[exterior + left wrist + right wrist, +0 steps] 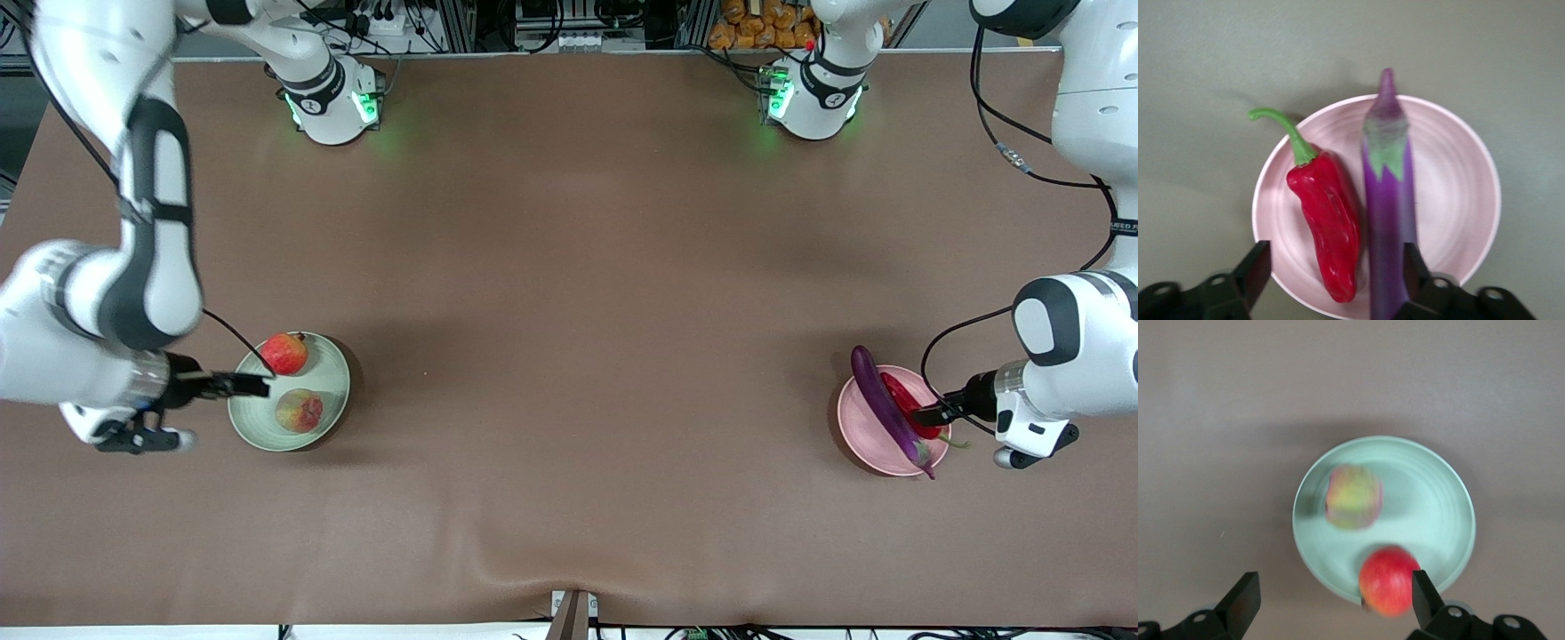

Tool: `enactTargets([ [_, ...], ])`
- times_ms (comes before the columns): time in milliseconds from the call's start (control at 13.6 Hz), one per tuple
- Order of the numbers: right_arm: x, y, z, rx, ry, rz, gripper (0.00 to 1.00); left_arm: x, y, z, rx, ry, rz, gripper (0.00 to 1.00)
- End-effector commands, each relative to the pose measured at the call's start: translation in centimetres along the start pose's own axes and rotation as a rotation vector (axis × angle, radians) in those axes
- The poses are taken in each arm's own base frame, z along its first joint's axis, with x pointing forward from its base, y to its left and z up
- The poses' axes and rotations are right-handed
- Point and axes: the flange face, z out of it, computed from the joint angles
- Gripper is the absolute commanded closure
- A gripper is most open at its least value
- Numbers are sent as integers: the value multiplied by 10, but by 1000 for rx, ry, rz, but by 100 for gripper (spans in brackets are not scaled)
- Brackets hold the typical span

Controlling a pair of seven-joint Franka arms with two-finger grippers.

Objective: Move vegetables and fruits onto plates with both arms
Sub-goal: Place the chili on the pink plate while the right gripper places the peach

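Eggplant (889, 404): lies lengthwise on the pink plate (861, 428), its stem end past the rim on the side nearer the front camera; chili (909, 405) beside it, toward the left arm's end of the table.
Chili, wrist check: red body (1328, 227) on the plate, just beside the eggplant (1390, 200); green stem curls out over the rim (1471, 160).
Peach (300, 411): on the green plate (331, 378), nearer the front camera than the pomegranate.
Pomegranate (284, 353): at the same plate's rim, on the side toward the robots' bases; seems to rest partly on the lip (1458, 493), so it might roll.
Left gripper (931, 413): over the pink plate's edge, above the chili; fingers (1255, 270) spread wide, nothing between them.
Right gripper (251, 385): over the green plate's edge, near the pomegranate (1388, 581); fingers (1243, 599) spread apart, empty. Peach (1353, 497) sits clear of them.
Step, my read: all four items are plated, vegetables on pink, fruits on green; transfer looks done, both arms already drawing away.
Next move, my read: keep lifting each gripper straight up and away; avoid nudging the pomegranate or the chili stem.
Surroundings: bare brown table (569, 311) between the plates, well apart; arm bases along the edge farthest from the front camera; nothing blocks retreat.
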Motion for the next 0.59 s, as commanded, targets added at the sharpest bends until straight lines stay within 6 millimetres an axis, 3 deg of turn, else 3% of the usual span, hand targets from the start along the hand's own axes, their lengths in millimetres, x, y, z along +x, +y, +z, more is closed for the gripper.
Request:
enactTargets([
  [0, -31, -9, -53, -9, -14, -30, 0, -16, 36, -38, 5, 12, 17, 0],
  [147, -52, -19, -88, -40, -23, -13, 0, -30, 55, -87, 10, 42, 10, 0],
  [366, -91, -24, -145, -64, -18, -25, 0, -70, 114, -169, 15, 58, 48, 0],
  [513, -117, -33, -177, -86, -7, -44, 0, -94, 123, -218, 19, 90, 70, 0],
])
